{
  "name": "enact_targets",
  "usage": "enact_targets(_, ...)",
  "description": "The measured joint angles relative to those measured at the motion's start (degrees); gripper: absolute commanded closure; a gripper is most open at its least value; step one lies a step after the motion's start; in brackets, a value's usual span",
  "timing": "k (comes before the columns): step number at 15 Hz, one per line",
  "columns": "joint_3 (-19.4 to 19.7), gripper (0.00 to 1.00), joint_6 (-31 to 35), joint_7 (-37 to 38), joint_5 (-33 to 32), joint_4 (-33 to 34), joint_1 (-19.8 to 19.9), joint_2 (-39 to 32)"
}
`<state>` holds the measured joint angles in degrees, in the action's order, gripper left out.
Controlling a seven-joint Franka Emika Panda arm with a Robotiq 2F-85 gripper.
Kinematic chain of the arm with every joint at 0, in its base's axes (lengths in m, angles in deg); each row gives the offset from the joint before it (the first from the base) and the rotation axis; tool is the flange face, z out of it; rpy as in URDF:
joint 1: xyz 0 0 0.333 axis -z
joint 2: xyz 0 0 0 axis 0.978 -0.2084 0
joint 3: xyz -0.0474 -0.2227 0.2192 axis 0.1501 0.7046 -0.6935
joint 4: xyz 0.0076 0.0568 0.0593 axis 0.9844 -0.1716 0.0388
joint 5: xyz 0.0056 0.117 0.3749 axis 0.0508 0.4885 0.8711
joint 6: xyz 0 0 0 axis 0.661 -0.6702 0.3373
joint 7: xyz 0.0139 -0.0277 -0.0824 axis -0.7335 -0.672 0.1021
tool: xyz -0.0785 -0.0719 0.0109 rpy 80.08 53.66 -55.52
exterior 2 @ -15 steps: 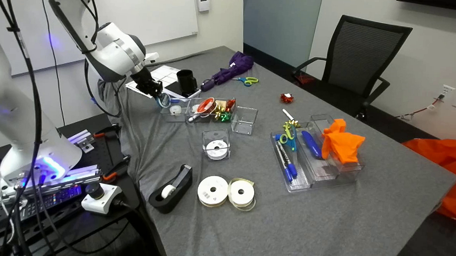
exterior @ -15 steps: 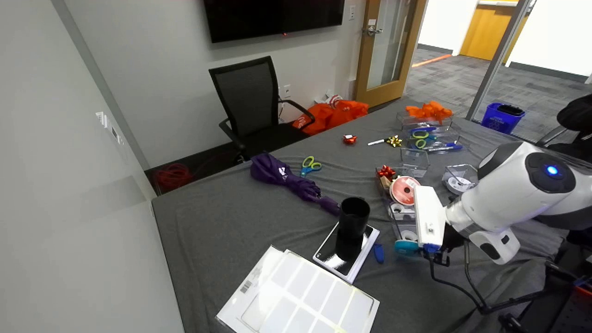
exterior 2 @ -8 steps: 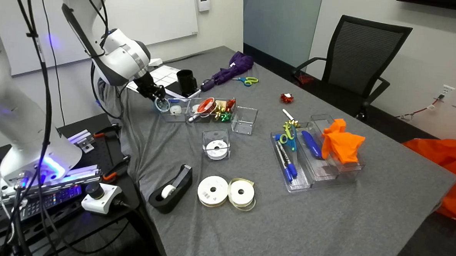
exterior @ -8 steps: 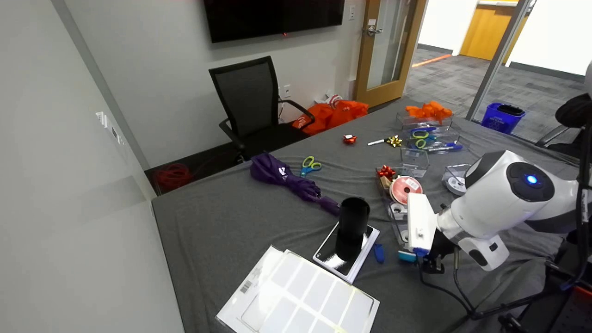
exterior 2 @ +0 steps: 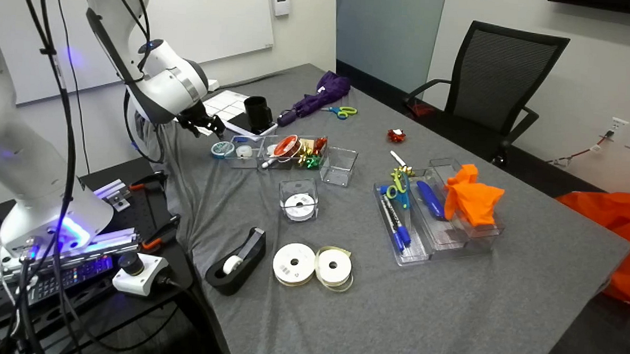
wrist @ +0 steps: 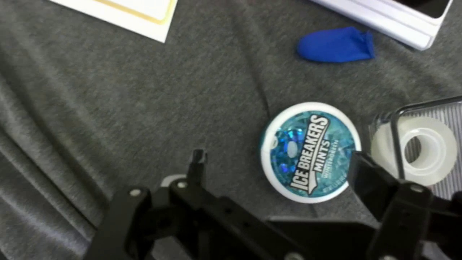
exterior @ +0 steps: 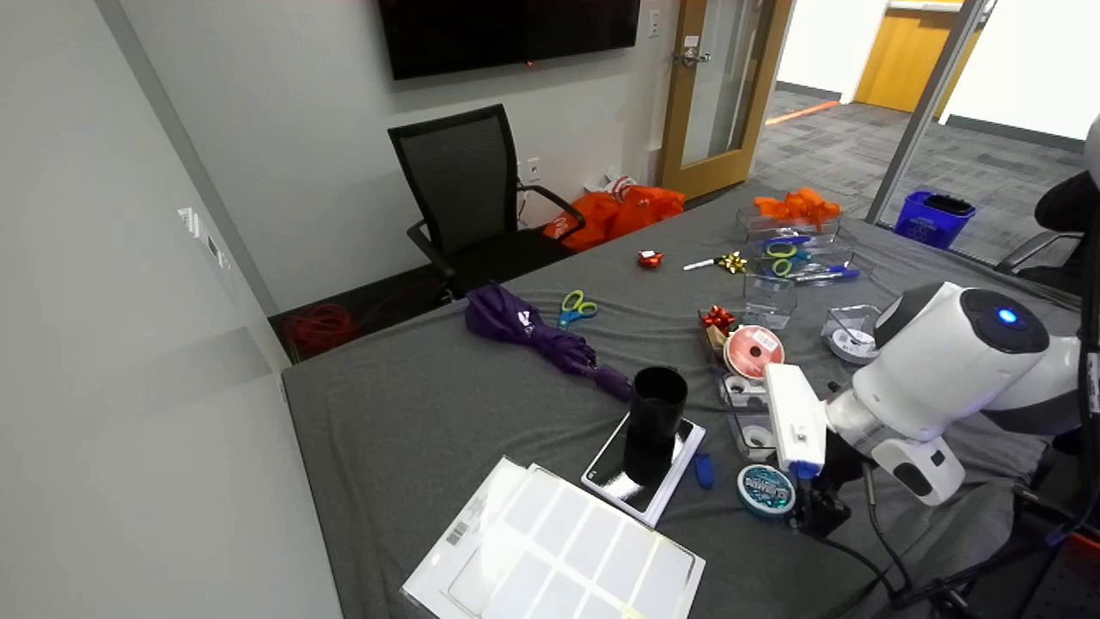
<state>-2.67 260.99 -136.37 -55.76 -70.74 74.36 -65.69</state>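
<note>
Tilted before, the round teal-and-white plastic mint container (wrist: 311, 152) lies flat; my black gripper (wrist: 278, 157) stands wide; release looks done. Nothing remains held.

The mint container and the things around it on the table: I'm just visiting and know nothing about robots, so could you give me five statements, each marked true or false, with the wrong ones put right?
1. The gripper is open and is not holding the mint container. True.
2. The mint container stands on its edge. False: it lies flat on the gray cloth, lettering up.
3. A roll of tape sits in a clear tray beside the mint container. True.
4. The purple umbrella lies folded near the black mug. True.
5. The black mug stands directly on the gray cloth. False: it stands on a flat box with a glossy black top.
</note>
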Motion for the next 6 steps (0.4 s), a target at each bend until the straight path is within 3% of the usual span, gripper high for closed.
enact_targets(6,2.3,0.00,-2.7,-0.2,3.4,-7.0,-0.2,0.5)
